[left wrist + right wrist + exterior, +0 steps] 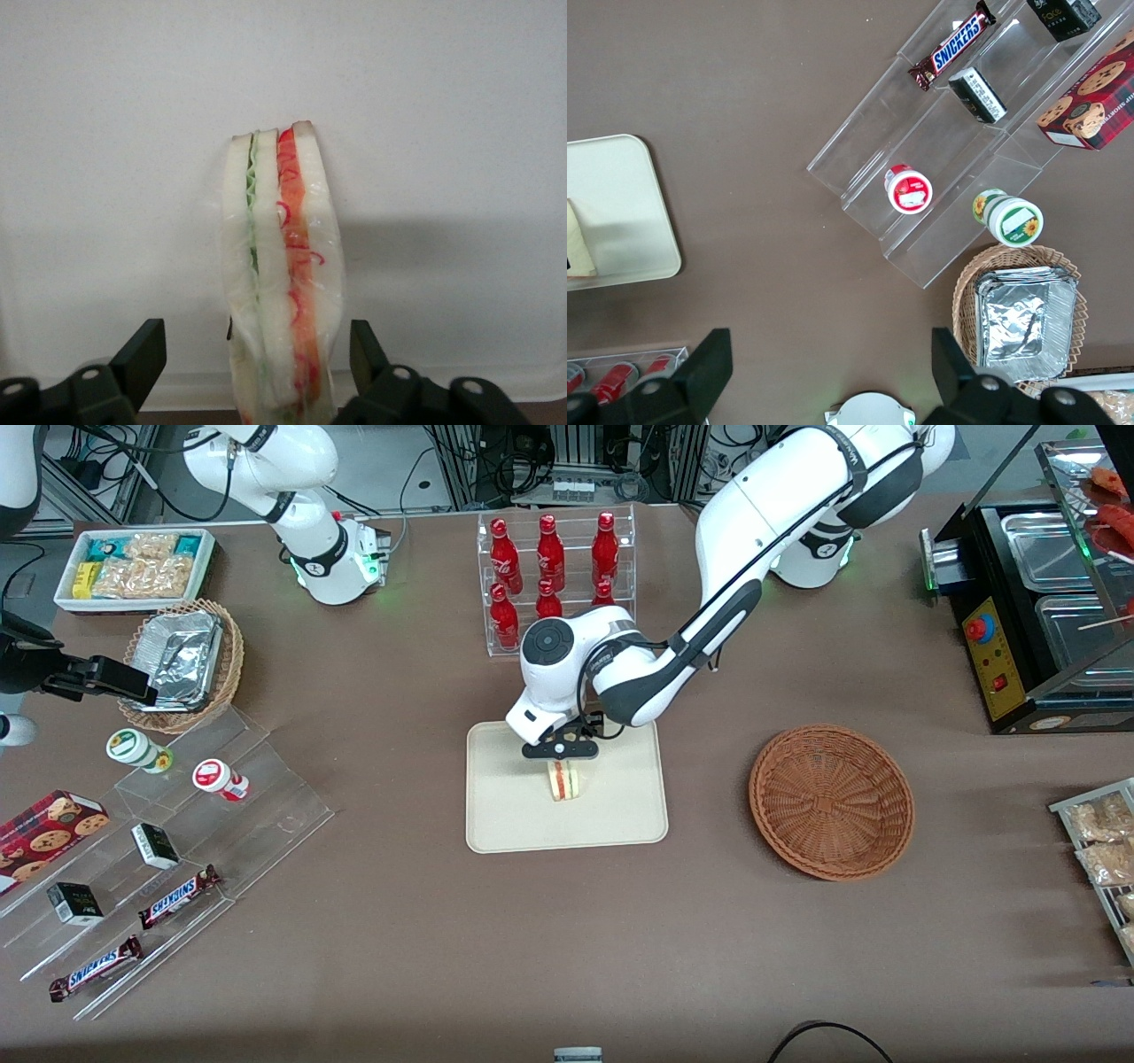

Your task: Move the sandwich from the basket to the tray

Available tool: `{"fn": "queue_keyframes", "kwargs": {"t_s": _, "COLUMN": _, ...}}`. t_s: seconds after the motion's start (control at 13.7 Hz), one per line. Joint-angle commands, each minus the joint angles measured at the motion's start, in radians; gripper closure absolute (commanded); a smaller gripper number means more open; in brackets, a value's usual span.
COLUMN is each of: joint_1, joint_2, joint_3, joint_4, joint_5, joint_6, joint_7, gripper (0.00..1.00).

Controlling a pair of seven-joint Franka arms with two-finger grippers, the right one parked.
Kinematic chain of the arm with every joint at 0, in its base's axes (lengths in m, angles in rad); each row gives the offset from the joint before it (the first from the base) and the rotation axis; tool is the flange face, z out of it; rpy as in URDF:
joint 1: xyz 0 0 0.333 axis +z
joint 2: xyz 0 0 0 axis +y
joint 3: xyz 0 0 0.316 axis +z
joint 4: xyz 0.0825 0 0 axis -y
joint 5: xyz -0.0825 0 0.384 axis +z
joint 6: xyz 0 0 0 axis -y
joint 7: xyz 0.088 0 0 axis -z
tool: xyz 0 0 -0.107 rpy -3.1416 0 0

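Note:
The sandwich (pixel 564 781), a wedge of white bread with a red-orange and green filling, stands on its edge on the cream tray (pixel 514 815), near the tray's middle. My gripper (pixel 561 757) hangs just above it. In the left wrist view the sandwich (pixel 279 266) rises between the two black fingers (pixel 146 354), with a gap on each side, so the gripper (pixel 257 359) is open and touches nothing. The tray floor (pixel 106 177) fills the view around it. The reddish-brown basket (pixel 831 802) sits empty beside the tray, toward the working arm's end of the table.
A clear rack of red bottles (pixel 551 576) stands farther from the front camera than the tray, close to the arm. Toward the parked arm's end are a stepped acrylic display (pixel 168 850) with snacks and a tan foil-lined basket (pixel 184 662). A black appliance (pixel 1036 620) stands at the working arm's end.

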Motion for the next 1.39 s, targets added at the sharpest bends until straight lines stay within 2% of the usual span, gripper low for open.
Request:
{"fn": "queue_keyframes", "kwargs": {"t_s": 0.0, "joint_1": -0.005, "joint_2": -0.011, "joint_3": 0.006, "joint_4": 0.03, "joint_5": 0.015, "joint_6": -0.003, "joint_7": -0.012, "gripper": 0.01}}
{"fn": "queue_keyframes", "kwargs": {"t_s": 0.22, "joint_1": 0.019, "joint_2": -0.032, "joint_3": 0.006, "joint_4": 0.087, "joint_5": 0.013, "joint_6": -0.012, "joint_7": -0.026, "gripper": 0.01}}
{"fn": "queue_keyframes", "kwargs": {"t_s": 0.51, "joint_1": 0.104, "joint_2": -0.144, "joint_3": 0.006, "joint_4": 0.083, "joint_5": -0.001, "joint_6": -0.015, "joint_7": -0.029, "gripper": 0.01}}
{"fn": "queue_keyframes", "kwargs": {"t_s": 0.73, "joint_1": 0.202, "joint_2": -0.253, "joint_3": 0.003, "joint_4": 0.078, "joint_5": -0.008, "joint_6": -0.153, "joint_7": -0.026, "gripper": 0.01}}
{"fn": "queue_keyframes", "kwargs": {"t_s": 0.88, "joint_1": 0.286, "joint_2": -0.318, "joint_3": -0.002, "joint_4": 0.073, "joint_5": -0.076, "joint_6": -0.21, "joint_7": 0.003, "gripper": 0.01}}
{"fn": "queue_keyframes", "kwargs": {"t_s": 1.31, "joint_1": 0.469, "joint_2": -0.5, "joint_3": 0.0, "joint_4": 0.067, "joint_5": -0.235, "joint_6": -0.423, "joint_7": 0.292, "gripper": 0.01}}
